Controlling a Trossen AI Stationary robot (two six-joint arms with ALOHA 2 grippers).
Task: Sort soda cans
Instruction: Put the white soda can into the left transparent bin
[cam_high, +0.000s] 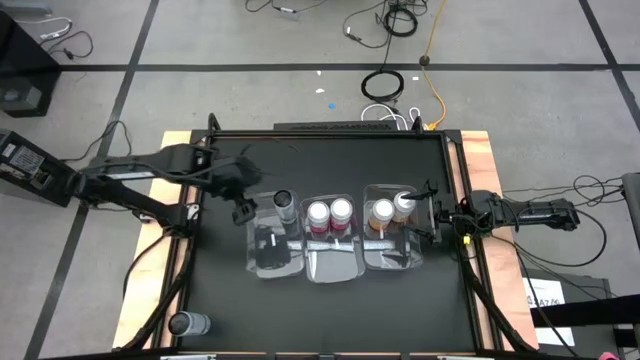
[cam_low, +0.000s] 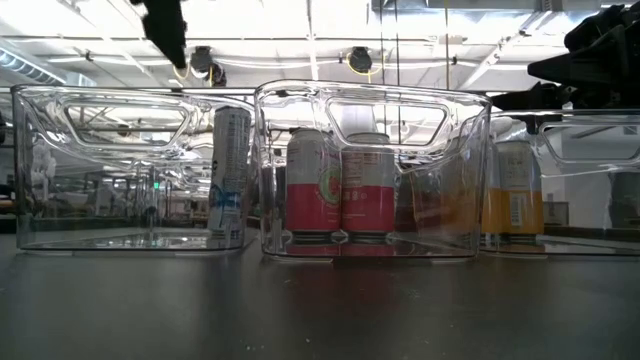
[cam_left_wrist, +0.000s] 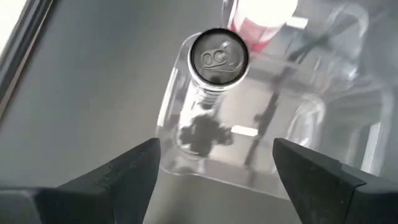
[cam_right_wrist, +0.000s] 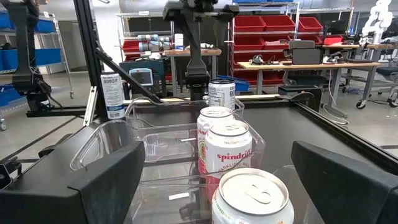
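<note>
You've got three clear bins in a row mid-worktop. The left bin (cam_high: 272, 255) holds one silver can (cam_high: 284, 202) at its twelve o'clock end, the middle bin (cam_high: 332, 262) has both pink cans (cam_high: 330, 212), and the right bin (cam_high: 392, 257) has both orange cans (cam_high: 390, 209). One more silver can (cam_high: 187, 323) stands alone near the worktop's seven o'clock corner, well apart from the bins; that one looks unsorted.

Your left gripper (cam_high: 243, 211) hangs just at nine o'clock of the binned silver can, fingers spread wide, holding nothing. Your right gripper (cam_high: 432, 215) sits at three o'clock of the orange cans, jaws wide, also empty.

Handling, as a judgement: these cans are stiff but thin-walled and slick, light if empty, so you'd pinch across the mid-body, squarely and gently. Squeeze high or off-centre and the can may tip or slip.
</note>
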